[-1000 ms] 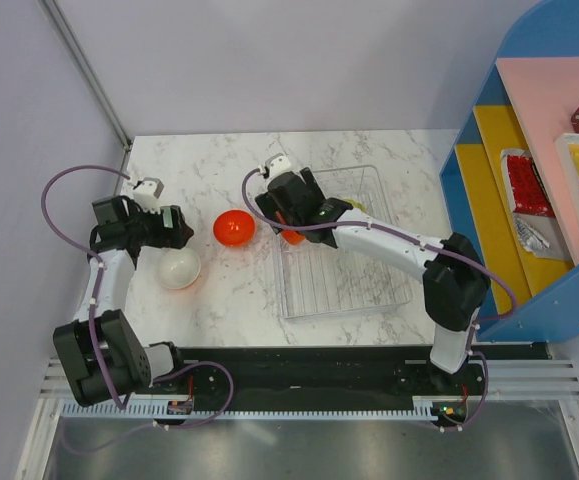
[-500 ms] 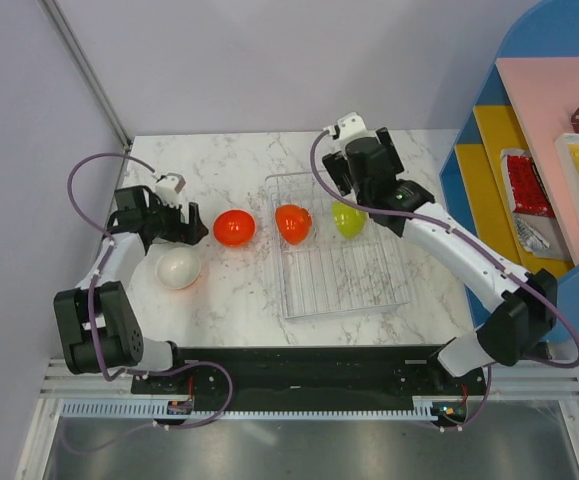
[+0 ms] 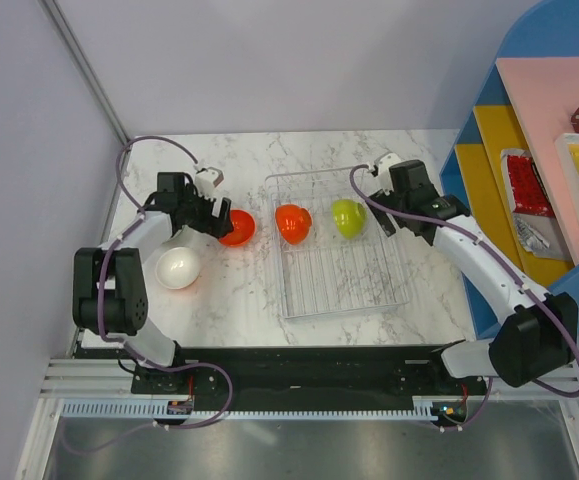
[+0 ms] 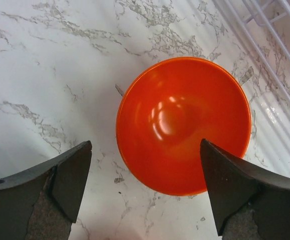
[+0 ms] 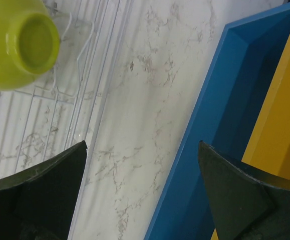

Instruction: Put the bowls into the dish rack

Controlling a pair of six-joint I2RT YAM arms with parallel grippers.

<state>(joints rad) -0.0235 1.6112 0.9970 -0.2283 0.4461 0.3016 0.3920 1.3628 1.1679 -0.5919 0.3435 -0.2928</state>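
Two bowls stand on edge in the far end of the dish rack (image 3: 341, 282): a lime-green bowl (image 3: 348, 217) and, just to its left, a rack-side orange bowl (image 3: 294, 222). You see only the orange outside of that second one, so its inner colour cannot be told.

From the right wrist, the lime-green bowl (image 5: 18, 42) shows its foot ring and is cut off by the picture's left edge. The clear ribs beneath it are faint against the marble.

Just left of the rack, a red-orange bowl (image 3: 236, 228) sits mouth up on the table (image 3: 234, 300). Your left gripper (image 4: 145, 187) is spread wide, with one dark finger (image 4: 59, 182) on each side of the bowl's near half. Neither view lets you tell whether the tips touch the bowl. From overhead the claw covers the bowl's left rim.

Further left of the rack, and nearer the arm bases, a white bowl (image 3: 179, 268) rests mouth up.

Your right gripper (image 5: 139, 197) is also wide apart and holds nothing. It hangs over bare marble just beyond the rack's right wall, beside the blue shelf unit (image 5: 200, 150).
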